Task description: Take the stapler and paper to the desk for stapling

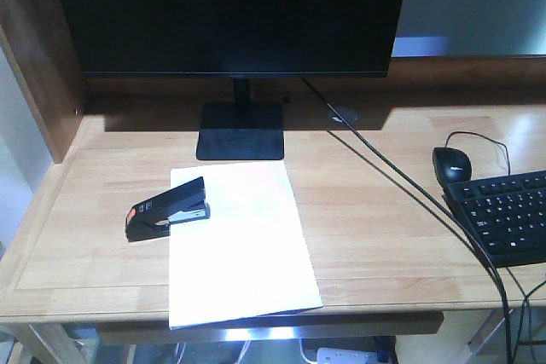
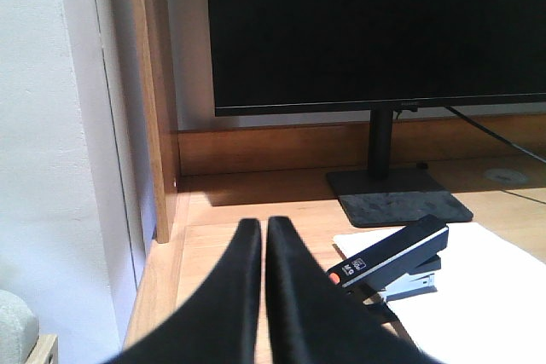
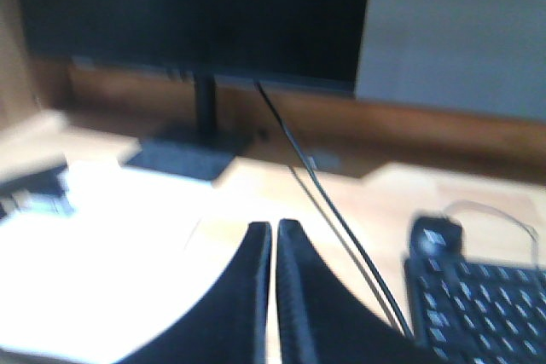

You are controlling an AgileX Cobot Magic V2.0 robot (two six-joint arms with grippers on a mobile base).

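Stapler [image 1: 168, 210] and paper [image 1: 241, 243] lie on the bench [image 1: 375, 228] before the monitor [image 1: 230, 14], the stapler's mouth over the sheet's left edge; placement looks done, and pressing the stapler down seems the next move. Left pincer [image 2: 263, 229] and right pincer [image 3: 275, 232] hover nearly closed, empty, touching nothing

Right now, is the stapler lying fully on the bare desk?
No, the stapler sits across the left edge of the paper.
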